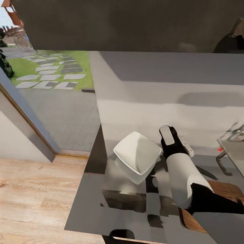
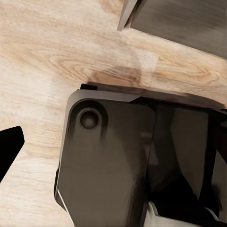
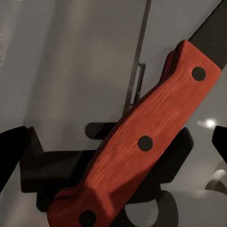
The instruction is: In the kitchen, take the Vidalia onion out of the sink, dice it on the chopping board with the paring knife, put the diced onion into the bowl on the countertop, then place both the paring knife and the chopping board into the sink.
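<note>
Right tool [image 3: 118, 156] open around paring knife [image 3: 142, 142]; bowl [image 1: 137, 152] beside.

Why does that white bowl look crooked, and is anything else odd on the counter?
The bowl looks tipped on the glossy countertop, one corner raised, not sitting flat, though the reflection beneath it makes this hard to judge. Beside it, the paring knife lies between the right hand's fingers, its handle slanted. Nothing looks spilled or broken.
</note>
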